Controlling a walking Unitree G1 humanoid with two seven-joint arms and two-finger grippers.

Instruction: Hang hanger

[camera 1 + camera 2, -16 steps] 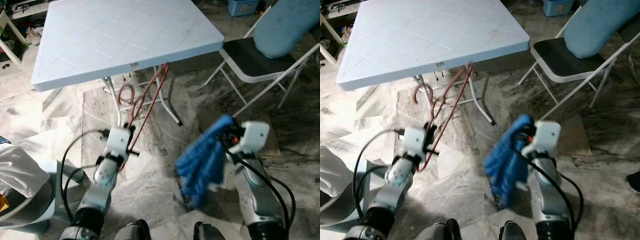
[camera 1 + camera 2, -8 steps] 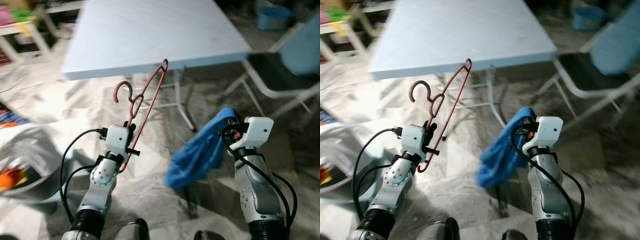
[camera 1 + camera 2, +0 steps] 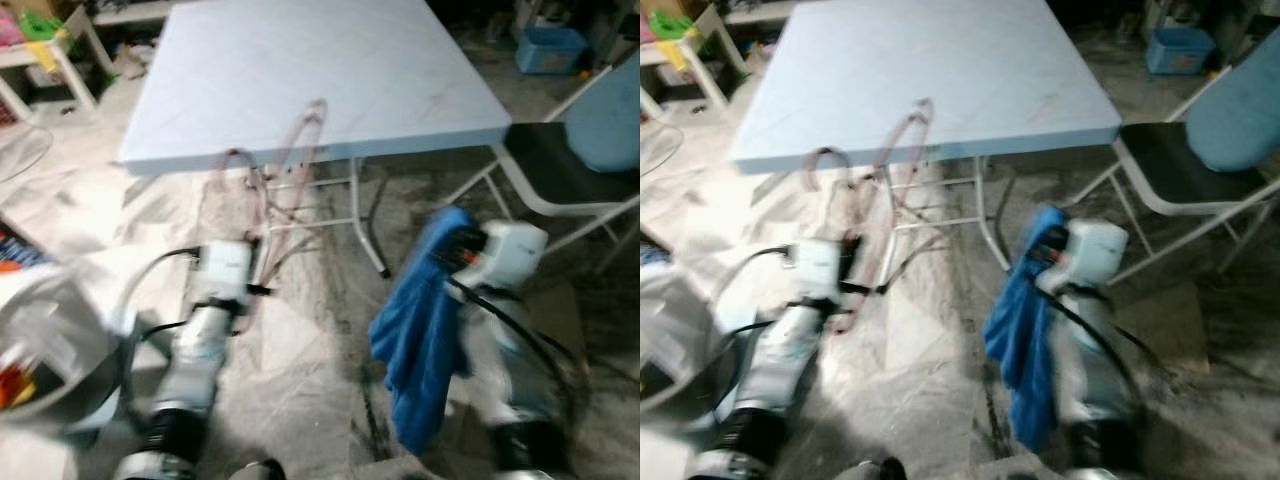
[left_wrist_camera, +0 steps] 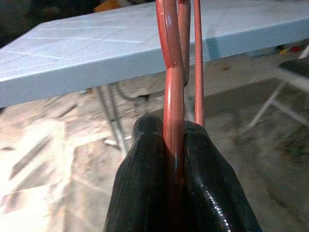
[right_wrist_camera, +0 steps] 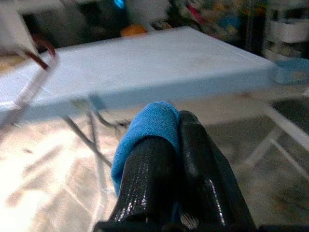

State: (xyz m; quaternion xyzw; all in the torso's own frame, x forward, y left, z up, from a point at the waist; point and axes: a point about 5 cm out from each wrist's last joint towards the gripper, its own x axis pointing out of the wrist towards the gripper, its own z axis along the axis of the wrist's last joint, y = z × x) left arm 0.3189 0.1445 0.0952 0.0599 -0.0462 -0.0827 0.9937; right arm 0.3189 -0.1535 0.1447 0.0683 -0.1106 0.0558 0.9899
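Observation:
A red wire hanger (image 3: 283,170) stands up from my left gripper (image 4: 174,145), whose black fingers (image 4: 145,193) are shut on its lower wire. Its hook (image 3: 823,160) reaches up in front of the near edge of the light-blue table (image 3: 300,60). My right gripper (image 5: 176,159) is shut on a blue cloth (image 3: 425,330) that hangs down beside the arm over the floor. Both arms are blurred in the eye views.
A folding chair (image 3: 565,170) with a black seat and blue cover stands to the right of the table. A blue bin (image 3: 548,48) sits on the floor beyond it. White metal table legs (image 3: 370,225) stand below the tabletop. A grey tub (image 3: 40,350) is at my left.
The whole view has shifted and blurred, so the camera is moving. The table now lies closer and the hanger's top overlaps its edge. Both grips are unchanged.

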